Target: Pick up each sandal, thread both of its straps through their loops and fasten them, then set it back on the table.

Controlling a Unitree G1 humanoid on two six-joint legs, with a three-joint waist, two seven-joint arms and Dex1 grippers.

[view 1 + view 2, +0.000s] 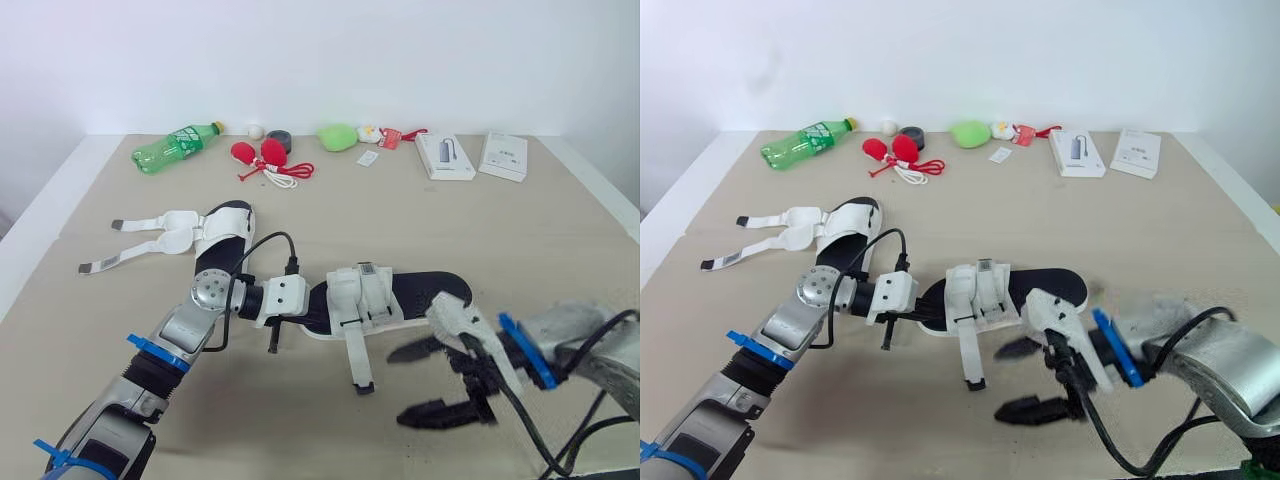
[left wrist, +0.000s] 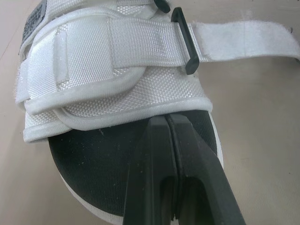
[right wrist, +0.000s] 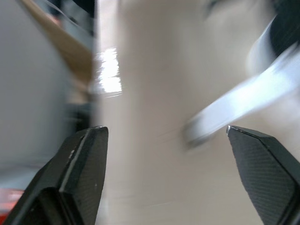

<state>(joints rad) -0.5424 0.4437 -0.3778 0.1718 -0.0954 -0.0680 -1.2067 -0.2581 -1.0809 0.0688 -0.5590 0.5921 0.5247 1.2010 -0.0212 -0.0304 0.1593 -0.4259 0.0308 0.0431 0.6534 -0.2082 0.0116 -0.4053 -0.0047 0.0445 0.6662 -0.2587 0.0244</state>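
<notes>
— How did the left gripper (image 2: pixel 166 117) stand?
— Its two black fingers (image 2: pixel 197 159) were pressed together, with nothing visible between them. They lay over the black insole of the near sandal (image 1: pixel 410 292), tips right at the rim of its white upper.

— And the right gripper (image 1: pixel 397 386)?
— It was spread wide and empty at the lower right of the frame, near the sandal's right end. It was blurred, and I could not see it touching anything.

— What was that sandal made of?
— It had a flat, smooth black sole with a white edge and a padded white upper of woven fabric, and it sat at the frame's centre. A webbing strap (image 1: pixel 358 355) came through a black rectangular loop (image 2: pixel 183 42) and ran out loose toward the bottom of the frame, lying flat on the table (image 1: pixel 520 230).

— And the other one?
— The second sandal (image 1: pixel 228 228) lay at the middle left, with both of its straps splayed out leftward, unfastened.

— How much room was there to move?
— The matte tan tabletop was bare at the middle right and between the two sandals. Clutter sat only along the top edge: a green plastic bottle (image 1: pixel 175 147), red bulbs with a white cord (image 1: pixel 262 155) and two flat white boxes (image 1: pixel 445 156), all well apart from both grippers.
</notes>
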